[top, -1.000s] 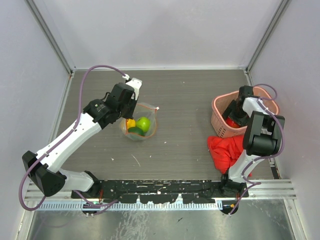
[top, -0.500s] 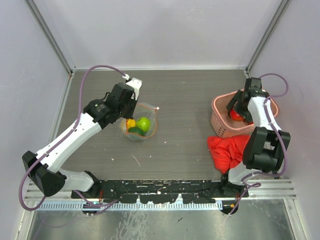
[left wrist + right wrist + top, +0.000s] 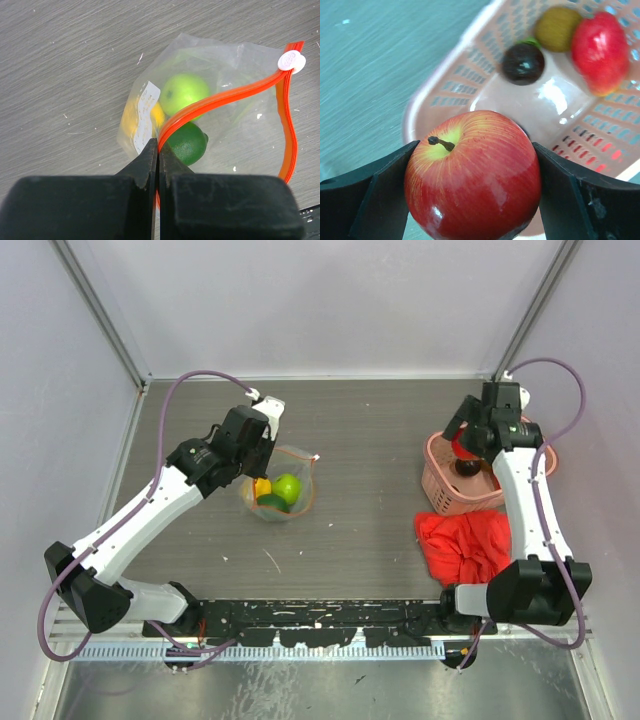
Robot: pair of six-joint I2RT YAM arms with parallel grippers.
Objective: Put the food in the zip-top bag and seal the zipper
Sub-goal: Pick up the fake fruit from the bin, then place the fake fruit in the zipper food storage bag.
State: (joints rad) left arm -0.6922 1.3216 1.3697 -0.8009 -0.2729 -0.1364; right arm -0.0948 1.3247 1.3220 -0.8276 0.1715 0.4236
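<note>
Top external view: the tabletop (image 3: 370, 450) was bounded by pale walls at left, back and right. A wide bare stretch lay between the zip-top bag (image 3: 282, 490), left of centre, and the pink basket (image 3: 440, 495) by the right wall. A red cloth (image 3: 465, 545) lay just beside the basket, on its near side.

On the left hand (image 3: 157, 150), the fingers were pressed together, pinching the zipper (image 3: 225, 95); the rest of the strip bowed open. Bag contents:
- light green fruit (image 3: 184, 92)
- dark green fruit (image 3: 187, 142)
- yellow fruit (image 3: 129, 117), behind a white label (image 3: 144, 117)

The right hand (image 3: 475, 145) was spread around a red apple (image 3: 480, 185), both fingers against its sides, above the basket's rim. Basket contents:
- dark fruit (image 3: 522, 62)
- olive fruit (image 3: 557, 27)
- red fruit (image 3: 600, 50)
</note>
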